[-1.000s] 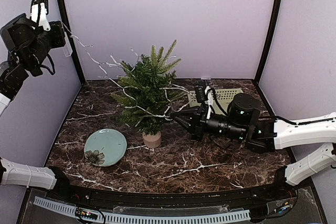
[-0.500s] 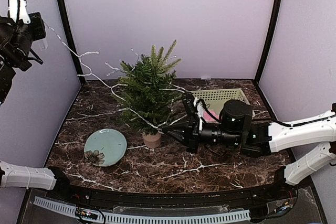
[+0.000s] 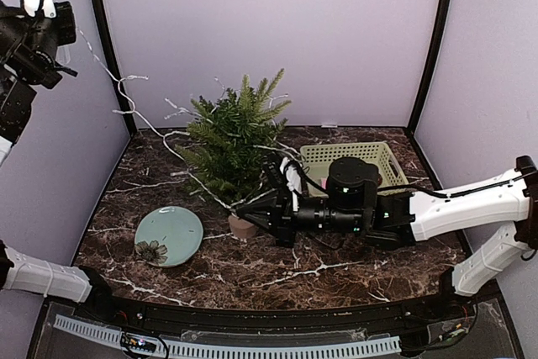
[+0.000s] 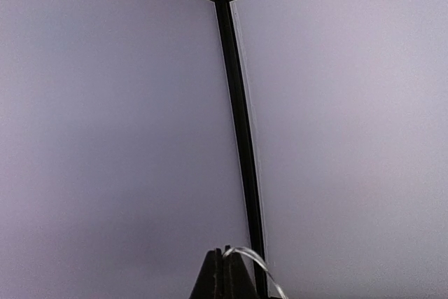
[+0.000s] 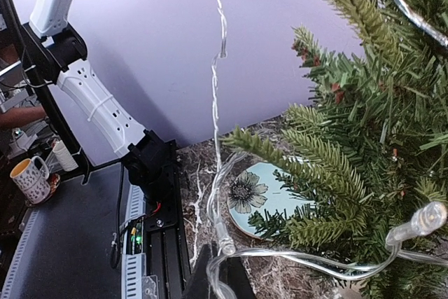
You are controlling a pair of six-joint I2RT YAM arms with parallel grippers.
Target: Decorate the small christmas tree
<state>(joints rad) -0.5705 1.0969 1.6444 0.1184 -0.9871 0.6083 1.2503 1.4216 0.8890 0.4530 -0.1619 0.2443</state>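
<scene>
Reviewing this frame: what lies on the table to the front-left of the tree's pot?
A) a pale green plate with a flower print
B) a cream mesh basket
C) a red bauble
A: the pale green plate with a dark flower print lies flat on the table, left of and nearer than the pot of the small christmas tree; the basket sits back right.

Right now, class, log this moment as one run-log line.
left tool: shut on light string, raised high | right tool: shut on light string, beside small christmas tree
</scene>
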